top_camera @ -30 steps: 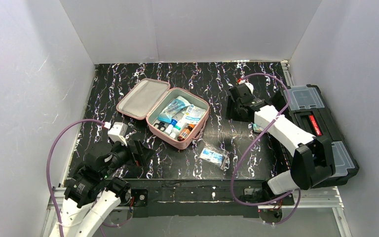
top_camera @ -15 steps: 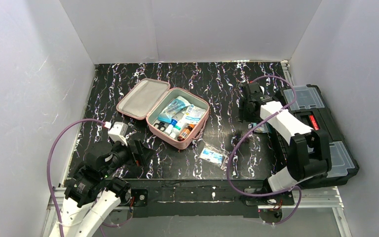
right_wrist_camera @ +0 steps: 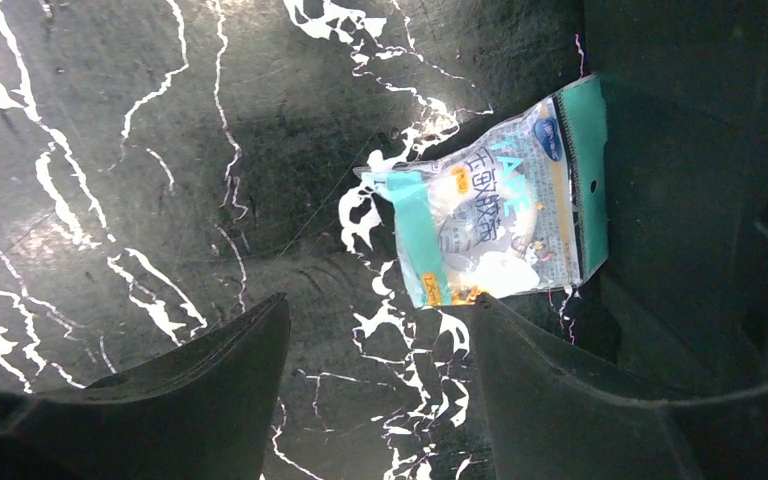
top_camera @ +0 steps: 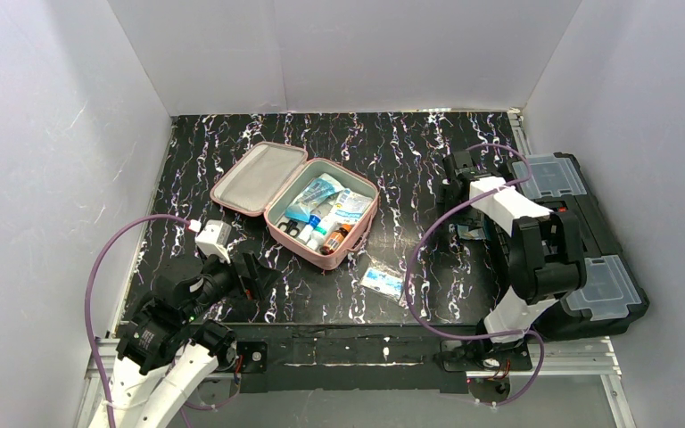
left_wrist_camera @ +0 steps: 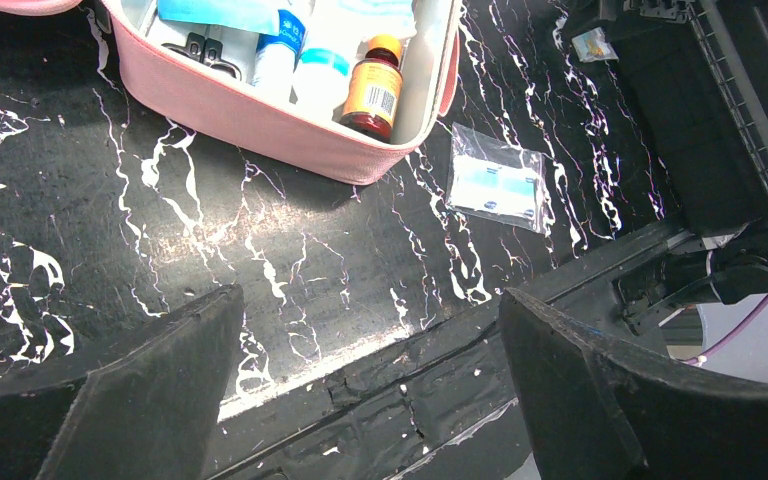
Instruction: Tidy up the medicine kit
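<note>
The pink medicine kit (top_camera: pixel 278 230) lies open at mid-table, its grey-lined lid (top_camera: pixel 259 176) flipped back to the left. It holds scissors, bottles and packets, among them an amber bottle (left_wrist_camera: pixel 375 90). Its near wall shows in the left wrist view (left_wrist_camera: pixel 260 110). A teal packet (right_wrist_camera: pixel 500 225) lies on the table against the toolbox, just below my right gripper (right_wrist_camera: pixel 382 305), which is open and empty above the table. A clear packet (top_camera: pixel 383 282) lies in front of the kit and shows in the left wrist view (left_wrist_camera: pixel 497 185). My left gripper (left_wrist_camera: pixel 370 300) is open and empty over the table's near edge.
A black toolbox (top_camera: pixel 589 241) with clear compartment lids stands along the right edge. White walls close in the left, back and right sides. The right arm's purple cable (top_camera: pixel 424 259) loops over the table near the clear packet.
My right gripper has moved a little right and down toward the toolbox and now hangs over the teal packet. The left arm has not moved.
</note>
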You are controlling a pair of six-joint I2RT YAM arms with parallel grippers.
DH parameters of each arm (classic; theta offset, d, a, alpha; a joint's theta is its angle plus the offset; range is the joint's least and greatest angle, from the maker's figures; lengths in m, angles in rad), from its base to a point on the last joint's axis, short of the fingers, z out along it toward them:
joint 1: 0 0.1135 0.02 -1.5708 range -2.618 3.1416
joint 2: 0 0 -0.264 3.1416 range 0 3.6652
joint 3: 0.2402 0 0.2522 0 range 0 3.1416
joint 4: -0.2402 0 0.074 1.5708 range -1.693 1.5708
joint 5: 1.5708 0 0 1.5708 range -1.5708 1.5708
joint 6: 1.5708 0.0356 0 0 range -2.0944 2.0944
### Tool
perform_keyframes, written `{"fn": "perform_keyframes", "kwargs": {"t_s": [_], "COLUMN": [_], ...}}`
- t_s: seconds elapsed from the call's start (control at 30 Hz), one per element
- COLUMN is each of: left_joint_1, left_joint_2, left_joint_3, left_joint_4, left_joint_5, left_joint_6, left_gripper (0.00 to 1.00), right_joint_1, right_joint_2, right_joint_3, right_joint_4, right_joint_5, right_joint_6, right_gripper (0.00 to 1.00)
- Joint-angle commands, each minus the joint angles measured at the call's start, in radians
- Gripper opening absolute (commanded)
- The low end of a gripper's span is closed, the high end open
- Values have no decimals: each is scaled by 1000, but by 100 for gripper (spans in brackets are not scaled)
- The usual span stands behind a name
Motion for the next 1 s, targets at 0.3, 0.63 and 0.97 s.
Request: {"fn": "perform_keyframes", "kwargs": {"t_s": [0.3,0.63,0.97], "left_joint_1": [6,6,6], "left_joint_2": [-3,-2,-1], "left_joint_3": [2,4,4], "left_joint_4": [0,-2,-3], "left_joint_5": [3,-2,-3], "left_joint_6": [5,4,4], "left_gripper": [100,99,99], "right_joint_1": [-29,-30,-30], "right_joint_2": [79,163,173], "right_joint_3": [62,83,61], "right_joint_4": [25,17,18], "right_joint_5": [-34,-86,-295], "right_joint_6": [-34,-51,-51], "right_gripper": [73,71,60]}}
